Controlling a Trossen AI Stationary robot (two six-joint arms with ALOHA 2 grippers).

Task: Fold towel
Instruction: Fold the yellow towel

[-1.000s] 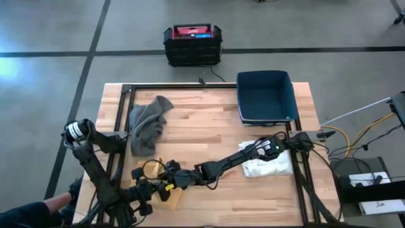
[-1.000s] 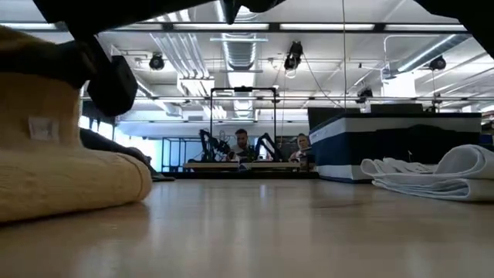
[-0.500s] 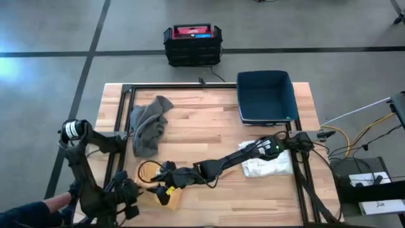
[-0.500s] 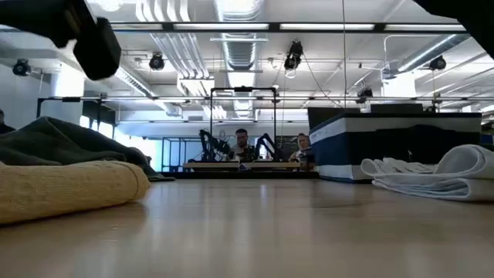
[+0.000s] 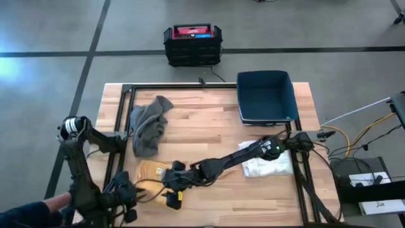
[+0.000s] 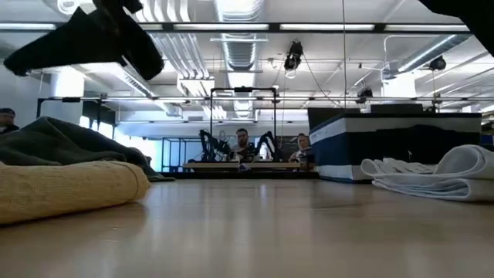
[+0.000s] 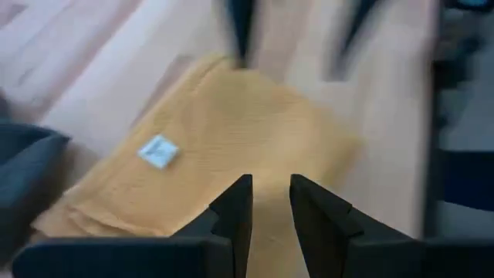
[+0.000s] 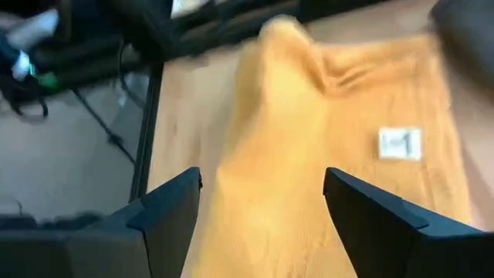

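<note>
Right gripper point(image 5: 169, 185) released, fingers spread just above folded yellow towel point(image 5: 152, 171); left gripper point(image 7: 268, 202) nearly closed, empty. Fold looks done; crumpled grey towel point(image 5: 147, 126) beyond awaits.

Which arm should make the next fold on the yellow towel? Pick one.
Right, probably. Its open gripper hangs at the yellow towel's edge, though the left gripper sits close too, by the towel's left edge.
</note>
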